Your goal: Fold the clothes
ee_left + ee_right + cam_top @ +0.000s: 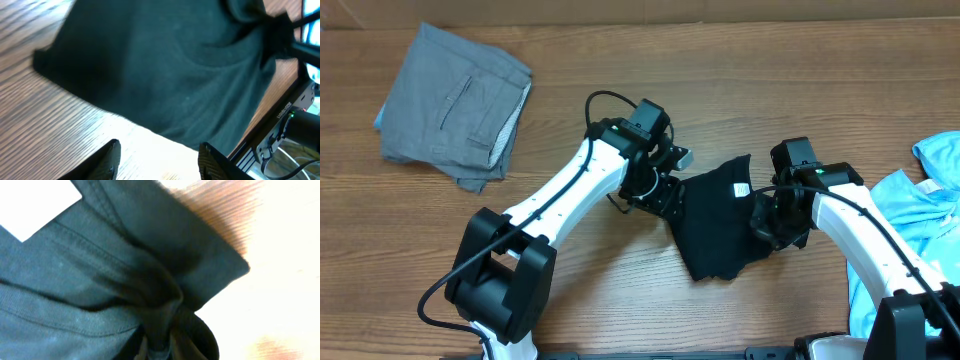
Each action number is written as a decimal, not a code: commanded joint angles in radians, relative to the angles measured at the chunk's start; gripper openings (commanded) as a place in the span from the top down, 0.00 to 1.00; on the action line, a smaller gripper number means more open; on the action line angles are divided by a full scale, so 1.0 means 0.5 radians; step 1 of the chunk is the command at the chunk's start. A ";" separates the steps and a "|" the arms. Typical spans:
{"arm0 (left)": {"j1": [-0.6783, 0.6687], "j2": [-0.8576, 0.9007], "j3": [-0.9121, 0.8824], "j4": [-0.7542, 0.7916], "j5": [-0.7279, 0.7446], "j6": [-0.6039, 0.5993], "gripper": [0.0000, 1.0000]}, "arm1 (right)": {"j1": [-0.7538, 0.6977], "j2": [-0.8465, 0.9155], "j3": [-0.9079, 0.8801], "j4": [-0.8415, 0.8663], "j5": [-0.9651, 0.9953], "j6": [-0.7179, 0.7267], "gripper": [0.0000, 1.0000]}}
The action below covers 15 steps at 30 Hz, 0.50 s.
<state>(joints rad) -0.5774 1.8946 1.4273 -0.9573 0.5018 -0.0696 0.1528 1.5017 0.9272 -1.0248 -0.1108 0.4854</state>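
The clothes are at least four garments. A black T-shirt (715, 225) lies crumpled mid-table, its white neck label (741, 188) facing up. My left gripper (670, 190) hovers at the shirt's left edge. In the left wrist view this gripper (160, 161) is open over bare wood, and the black cloth (165, 65) lies just ahead, untouched. My right gripper (766, 216) sits at the shirt's right edge. The right wrist view shows it (160, 347) shut on a bunched fold of the black fabric (100, 280), with the label (35, 200) at the top left.
Folded grey trousers (455, 105) rest at the back left of the wooden table (620, 290). A light-blue shirt (920, 215) is heaped at the right edge, under the right arm. The right arm's base and cables (295, 130) show at the edge of the left wrist view.
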 commanded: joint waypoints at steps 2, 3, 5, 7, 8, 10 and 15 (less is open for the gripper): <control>-0.058 0.006 -0.011 0.006 -0.059 0.041 0.49 | -0.006 0.001 -0.125 0.122 0.372 0.205 0.77; -0.066 0.007 -0.011 0.003 -0.088 0.042 0.49 | -0.008 0.001 -0.160 0.185 0.439 0.252 0.75; -0.077 0.008 -0.014 0.003 -0.124 0.042 0.49 | -0.011 0.001 -0.201 0.306 0.462 0.254 0.73; -0.079 0.008 -0.021 0.002 -0.136 0.043 0.53 | -0.025 -0.002 -0.185 0.304 0.459 0.240 0.73; -0.079 0.008 -0.026 0.002 -0.136 0.043 0.55 | -0.035 -0.008 -0.163 0.285 0.453 0.231 0.73; -0.079 0.008 -0.041 0.013 -0.150 0.043 0.62 | -0.061 -0.034 -0.085 0.188 0.439 0.218 0.74; -0.079 0.008 -0.146 0.178 -0.256 0.061 0.73 | -0.080 -0.195 0.172 -0.040 0.187 -0.097 0.73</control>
<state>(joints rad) -0.6140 1.8946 1.3933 -0.9089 0.4160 -0.0666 0.1169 1.4845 0.9146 -1.0328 0.0605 0.5449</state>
